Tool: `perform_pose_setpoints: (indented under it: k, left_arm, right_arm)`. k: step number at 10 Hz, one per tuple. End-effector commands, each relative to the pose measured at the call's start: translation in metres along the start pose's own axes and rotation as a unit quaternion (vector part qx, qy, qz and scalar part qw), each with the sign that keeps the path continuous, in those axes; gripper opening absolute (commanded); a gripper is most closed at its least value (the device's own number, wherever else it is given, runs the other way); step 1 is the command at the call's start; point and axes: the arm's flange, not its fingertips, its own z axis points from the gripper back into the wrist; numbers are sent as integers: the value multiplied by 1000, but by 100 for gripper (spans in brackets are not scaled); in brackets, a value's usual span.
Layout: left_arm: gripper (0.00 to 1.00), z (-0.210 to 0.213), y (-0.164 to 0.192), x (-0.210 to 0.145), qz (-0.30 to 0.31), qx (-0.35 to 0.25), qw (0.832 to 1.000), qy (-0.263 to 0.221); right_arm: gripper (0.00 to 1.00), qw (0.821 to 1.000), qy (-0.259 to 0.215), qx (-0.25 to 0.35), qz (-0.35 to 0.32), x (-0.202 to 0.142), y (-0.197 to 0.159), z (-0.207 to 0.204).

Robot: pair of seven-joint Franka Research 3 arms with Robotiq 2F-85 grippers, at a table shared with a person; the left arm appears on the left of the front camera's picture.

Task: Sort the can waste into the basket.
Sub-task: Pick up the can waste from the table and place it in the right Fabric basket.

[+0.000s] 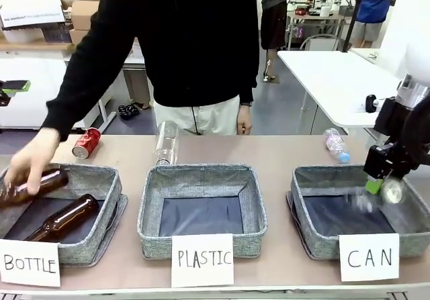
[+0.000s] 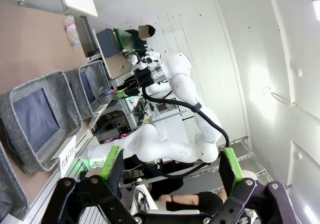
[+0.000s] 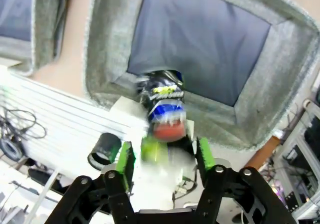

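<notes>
Right gripper point(image 3: 163, 150): yours hangs over the CAN basket point(image 1: 316, 243), fingers parted, nothing clamped.
Patterned can point(image 3: 162, 106): loose and blurred just past those fingertips, above the basket's dark bottom.
Red can point(image 1: 86, 143): on its side on the counter point(image 1: 269, 149), far left.
Left gripper point(image 2: 171, 159): your fingers spread wide, empty.

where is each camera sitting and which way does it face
Front: between the arms, facing across the table at the person; right arm shows.
Left wrist: rolled sideways, facing the right arm past the open left fingers.
Right wrist: looking down past the right fingers into the CAN basket.
Shared: front and right wrist both show the can over that basket.
</notes>
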Motion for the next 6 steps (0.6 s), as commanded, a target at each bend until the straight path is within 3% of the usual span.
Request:
perform_pose_setpoints:
  k: [1,6]
  left_arm:
    - [100,-1,-2,0,-10,-9,1000,-2]
    - [100,-1,-2,0,-10,-9,1000,-2]
  right_arm:
    - [100,999,-32,24,2,-1,-6,-4]
    - [100,998,-47,44,2,7,-10,-2]
